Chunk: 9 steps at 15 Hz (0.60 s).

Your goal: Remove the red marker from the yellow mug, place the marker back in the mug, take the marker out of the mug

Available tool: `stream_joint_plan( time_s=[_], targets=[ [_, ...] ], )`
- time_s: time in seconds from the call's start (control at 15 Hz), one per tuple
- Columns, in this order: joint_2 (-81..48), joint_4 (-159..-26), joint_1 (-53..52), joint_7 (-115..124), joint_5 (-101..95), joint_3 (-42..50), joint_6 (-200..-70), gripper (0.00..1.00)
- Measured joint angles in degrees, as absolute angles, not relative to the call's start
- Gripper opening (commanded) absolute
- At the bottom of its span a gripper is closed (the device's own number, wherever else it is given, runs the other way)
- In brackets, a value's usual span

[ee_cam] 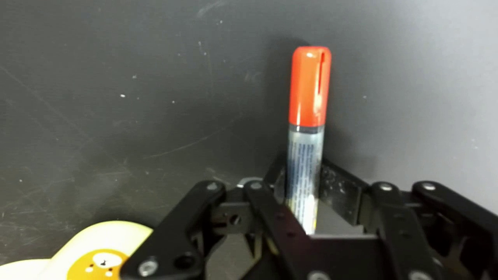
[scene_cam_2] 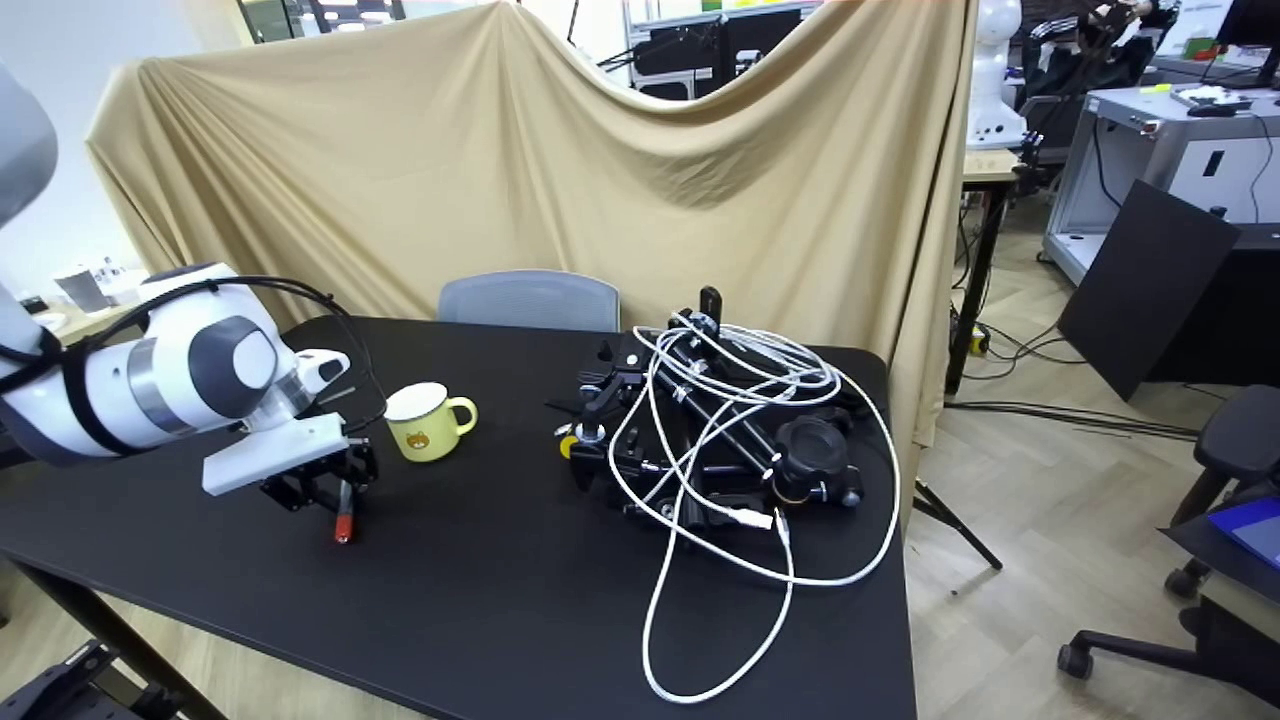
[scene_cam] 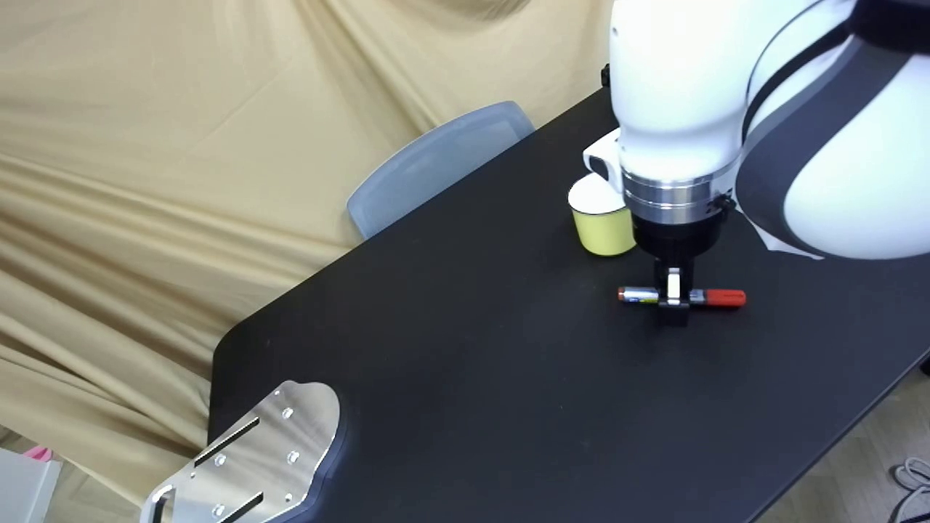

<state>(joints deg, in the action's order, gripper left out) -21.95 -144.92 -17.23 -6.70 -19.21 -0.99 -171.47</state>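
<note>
The red marker has a red cap and a silver body with a dark band. It lies level across my gripper, cap end toward the right in an exterior view [scene_cam: 725, 298]. It also shows in an exterior view [scene_cam_2: 343, 528] and the wrist view [ee_cam: 310, 89]. My gripper [scene_cam: 674, 298] [ee_cam: 302, 175] has its fingers close on both sides of the silver body and appears shut on it. The marker is low over the table; whether it touches is hard to tell. The yellow mug [scene_cam: 604, 234] [scene_cam_2: 424, 437] stands upright behind the gripper; its inside bottom is hidden.
The black table [scene_cam: 472, 349] carries a heap of black equipment [scene_cam_2: 815, 455] with loose white cables [scene_cam_2: 655, 600], well away from the mug. A grey chair [scene_cam_2: 530, 298] stands at the far edge. A metal plate [scene_cam: 290, 436] shows at the lower left.
</note>
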Motion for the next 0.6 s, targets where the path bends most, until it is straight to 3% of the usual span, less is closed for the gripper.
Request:
stream_joint_plan(
  time_s=[0.6],
  targets=[
    [-20.5,-144.2,-19.7,-6.6,-19.2,1.7,-170.8,0.06]
  ],
)
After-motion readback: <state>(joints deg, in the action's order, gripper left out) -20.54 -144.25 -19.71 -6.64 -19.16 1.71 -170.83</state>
